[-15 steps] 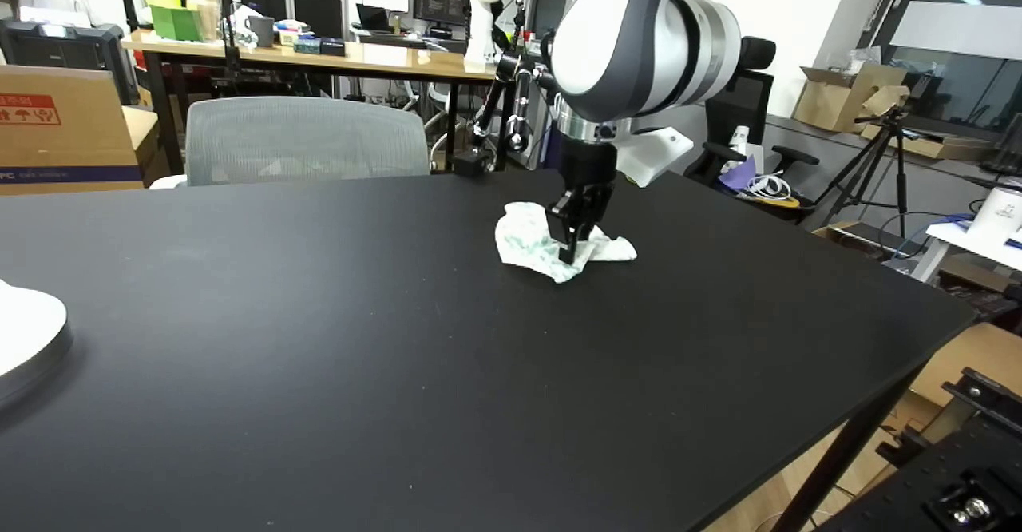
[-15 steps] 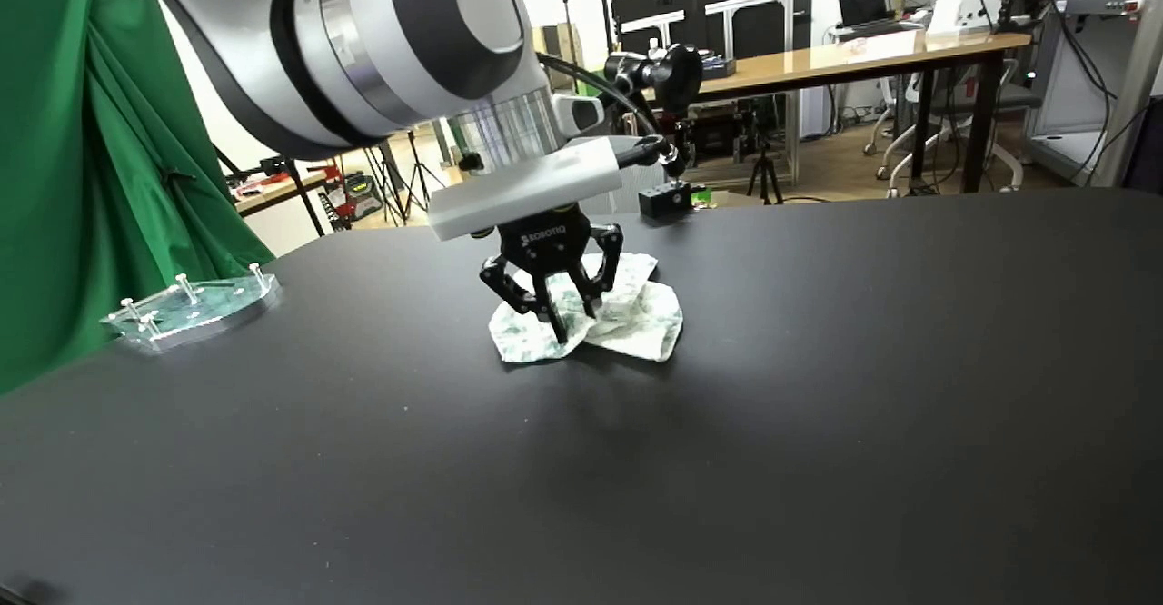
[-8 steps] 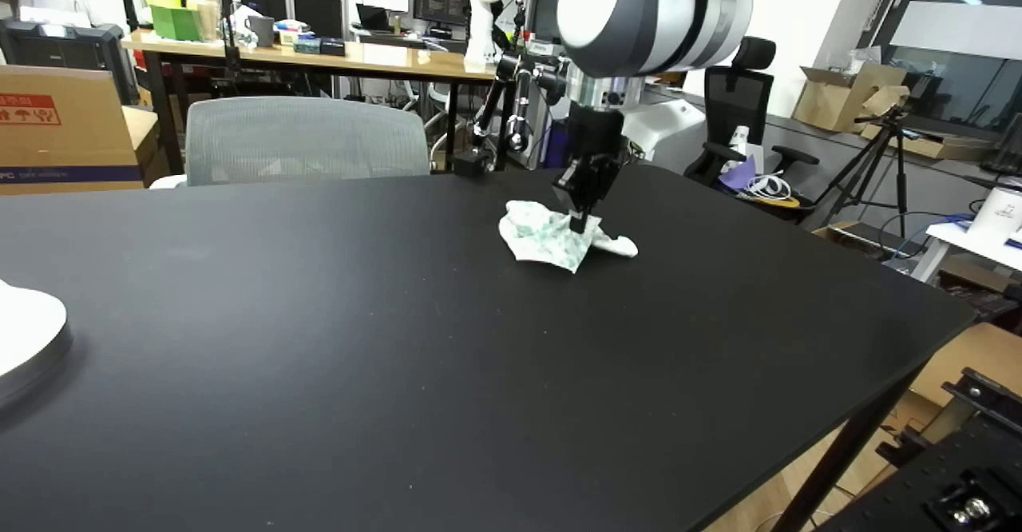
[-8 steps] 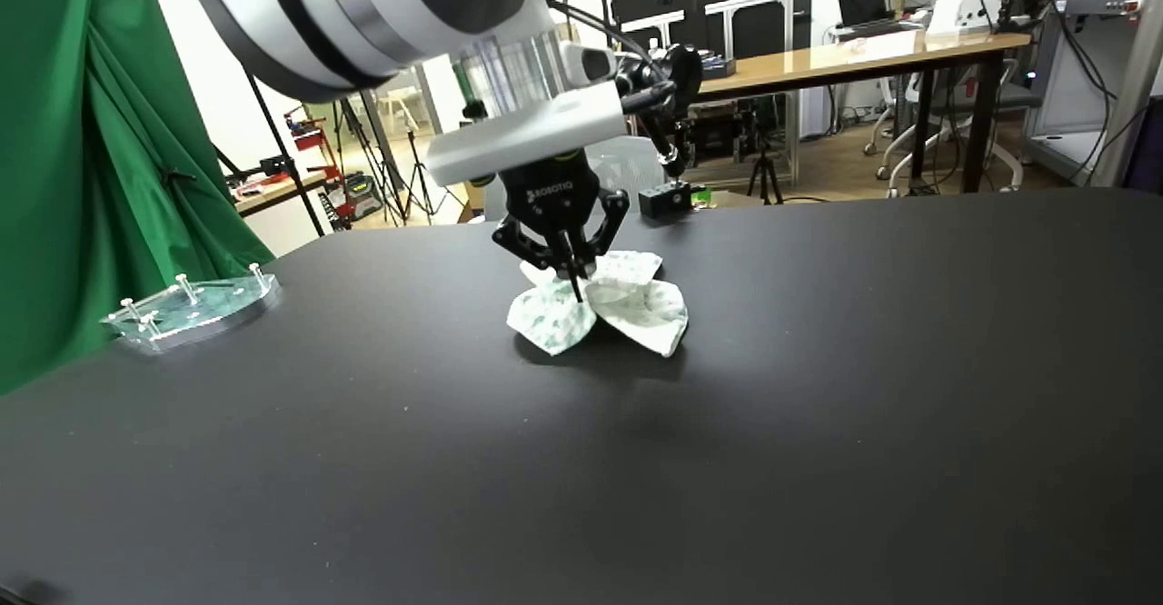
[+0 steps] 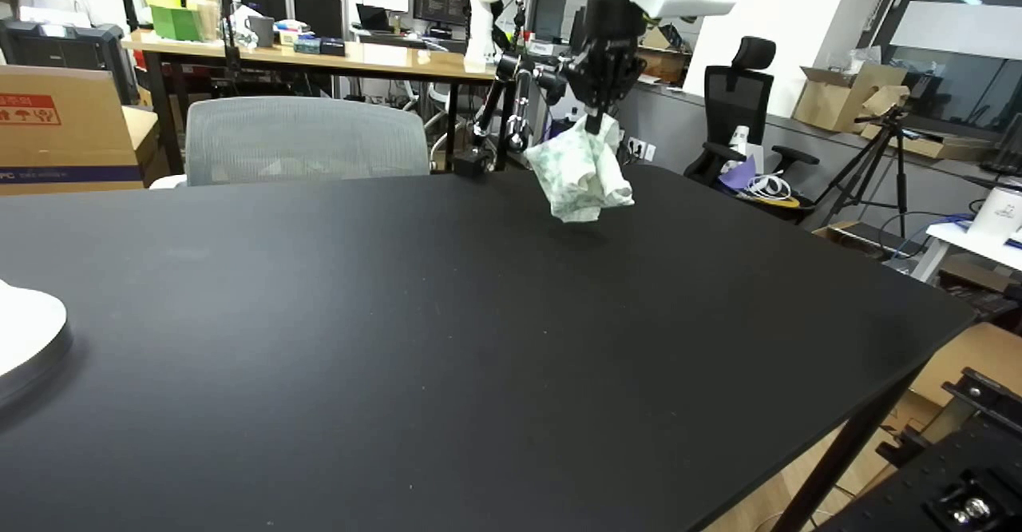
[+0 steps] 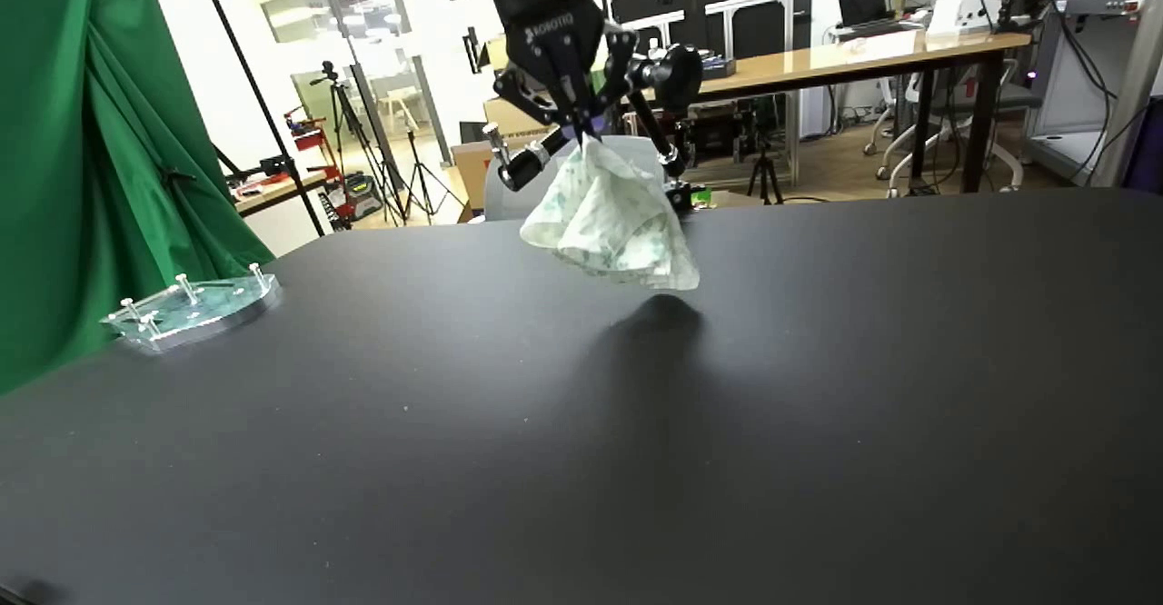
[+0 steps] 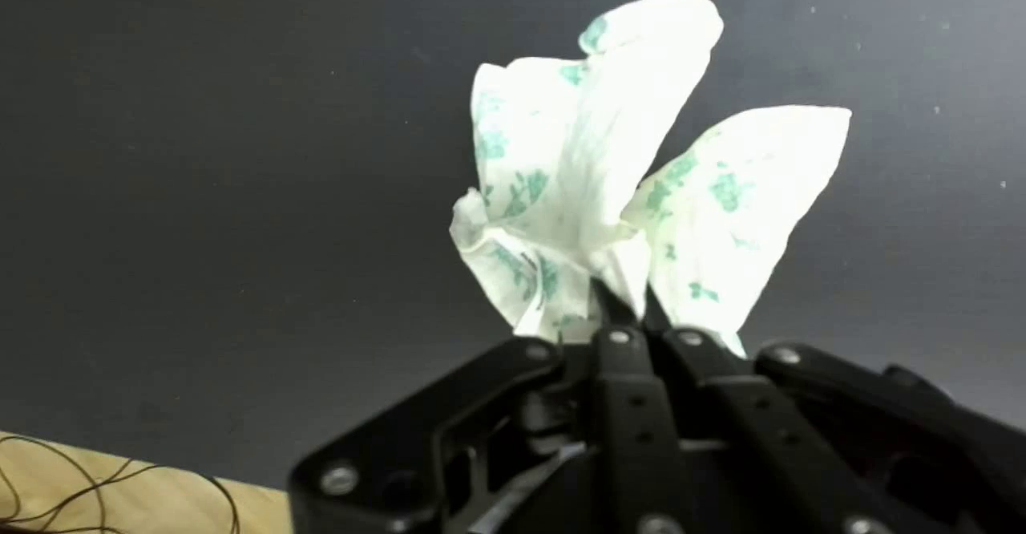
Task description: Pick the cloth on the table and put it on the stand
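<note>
In an exterior view the black table (image 5: 383,356) spreads broadly in front, its right edge slanting away, a white rounded object (image 5: 28,328) cut off at the left border; farther back, near the far edge, the gripper (image 5: 593,123), pinched narrow on the cloth (image 5: 576,172), holds it hanging just above the surface; beyond stands a grey chair (image 5: 307,140)

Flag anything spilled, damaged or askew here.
Only a few pale specks on the dark table, breaking its even surface. The cloth hangs in loose folds from the gripper, as pinched fabric would; no spill shows.
</note>
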